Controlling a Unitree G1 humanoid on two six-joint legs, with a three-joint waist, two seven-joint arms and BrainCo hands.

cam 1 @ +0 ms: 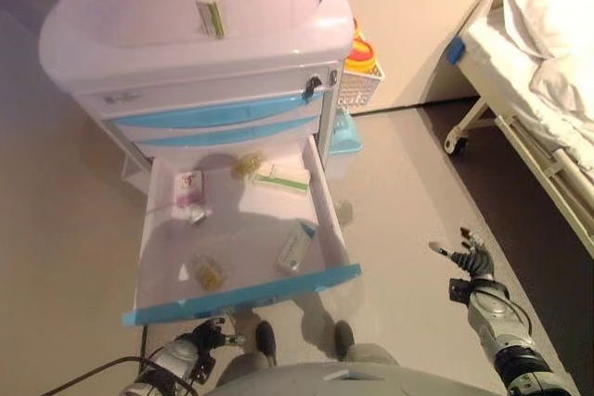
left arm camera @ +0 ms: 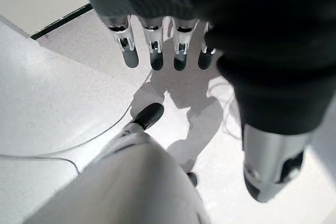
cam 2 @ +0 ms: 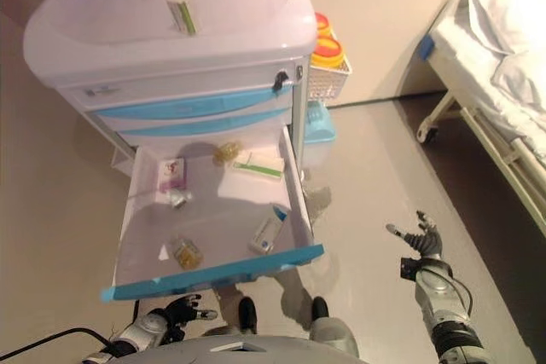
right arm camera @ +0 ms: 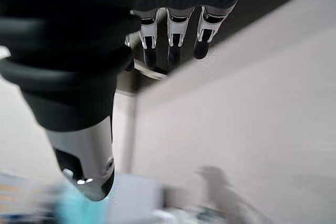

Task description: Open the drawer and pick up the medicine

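The cart's bottom drawer stands pulled far out, its blue front nearest me. Inside lie a white box with a green stripe, a white and blue box, a pink and white box, a small vial, a yellowish blister pack and a yellowish packet. My left hand hangs low, below the drawer front, fingers straight and holding nothing. My right hand is off to the right above the floor, open and empty too.
The white cart has two shut blue drawers above and a small box on its top. A wire basket with yellow containers hangs on its right side. A hospital bed stands at the right.
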